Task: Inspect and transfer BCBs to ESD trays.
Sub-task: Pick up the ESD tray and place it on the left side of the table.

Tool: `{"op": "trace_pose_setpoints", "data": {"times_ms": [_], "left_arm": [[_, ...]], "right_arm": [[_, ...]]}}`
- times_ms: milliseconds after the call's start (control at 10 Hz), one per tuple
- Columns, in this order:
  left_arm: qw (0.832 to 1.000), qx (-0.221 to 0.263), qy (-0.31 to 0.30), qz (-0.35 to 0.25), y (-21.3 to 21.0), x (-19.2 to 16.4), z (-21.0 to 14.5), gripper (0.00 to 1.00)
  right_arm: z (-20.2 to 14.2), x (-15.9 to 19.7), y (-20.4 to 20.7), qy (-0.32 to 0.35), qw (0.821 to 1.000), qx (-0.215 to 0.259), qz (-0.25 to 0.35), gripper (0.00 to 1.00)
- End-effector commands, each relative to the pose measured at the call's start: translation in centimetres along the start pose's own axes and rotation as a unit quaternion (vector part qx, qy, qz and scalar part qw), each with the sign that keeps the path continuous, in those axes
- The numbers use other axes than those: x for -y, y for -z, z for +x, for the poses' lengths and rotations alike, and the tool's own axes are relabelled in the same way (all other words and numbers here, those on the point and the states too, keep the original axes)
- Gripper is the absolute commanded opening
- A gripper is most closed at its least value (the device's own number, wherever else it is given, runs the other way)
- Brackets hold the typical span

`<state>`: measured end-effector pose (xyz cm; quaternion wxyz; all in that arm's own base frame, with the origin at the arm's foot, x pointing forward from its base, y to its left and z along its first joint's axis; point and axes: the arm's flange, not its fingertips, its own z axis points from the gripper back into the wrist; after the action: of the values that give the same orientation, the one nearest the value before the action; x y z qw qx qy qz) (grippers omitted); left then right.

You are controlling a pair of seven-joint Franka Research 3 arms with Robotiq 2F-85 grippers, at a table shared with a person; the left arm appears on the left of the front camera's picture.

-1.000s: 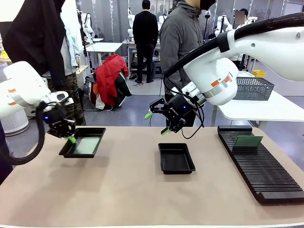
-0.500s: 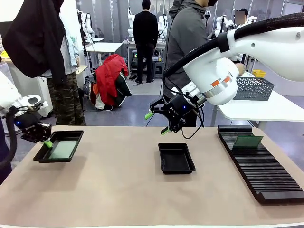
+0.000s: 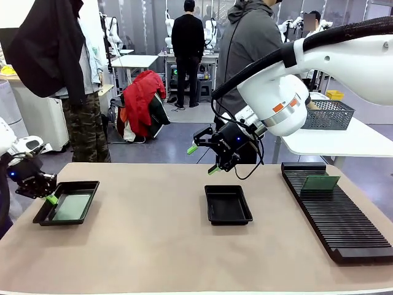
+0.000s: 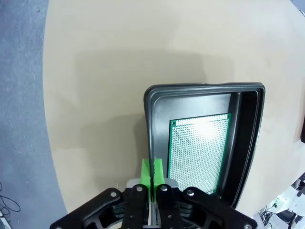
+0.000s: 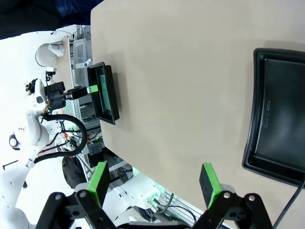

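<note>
On the left gripper (image 4: 152,167) the fingers were pinching the near rim of the loaded ESD tray (image 4: 205,88), with one BCB (image 4: 199,151) lying flat inside it. Over the last second that arm had swept the tray leftward and lower, from the middle-left of the surface (image 3: 159,246) to its left edge; I judged the filled tray was being set aside. The right gripper (image 3: 203,159) had stayed above the empty ESD tray (image 3: 228,204), fingers spread with nothing between them. The left wrist view gave the pinch and the board's dotted grid close up, too small to read from the front; the front view gave a second BCB (image 3: 320,182) on the slotted rack (image 3: 338,221), well apart to the right.
</note>
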<state>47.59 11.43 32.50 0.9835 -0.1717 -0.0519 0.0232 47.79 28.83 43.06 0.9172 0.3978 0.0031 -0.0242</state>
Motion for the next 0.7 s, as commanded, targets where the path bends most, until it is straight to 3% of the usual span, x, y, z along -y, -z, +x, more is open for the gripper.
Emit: {"op": "trace_pose_setpoints", "data": {"times_ms": [0, 400, 600], "left_arm": [[1.0, 0.019, -0.001, -0.01, 0.8, -0.2, -1.1, 0.03], [1.0, 0.027, -0.003, -0.002, 1.8, -0.3, -2.2, 0.03], [1.0, 0.004, -0.01, 0.009, 1.3, -0.5, -1.2, 0.03]], "right_arm": [[0.0, -0.2, 0.0, 0.002, 1.0, 0.002, -0.002, 1.0], [0.0, -0.2, 0.0, 0.002, 1.0, 0.002, -0.002, 1.0], [0.0, -0.2, 0.0, 0.002, 1.0, 0.002, -0.002, 1.0]]}}
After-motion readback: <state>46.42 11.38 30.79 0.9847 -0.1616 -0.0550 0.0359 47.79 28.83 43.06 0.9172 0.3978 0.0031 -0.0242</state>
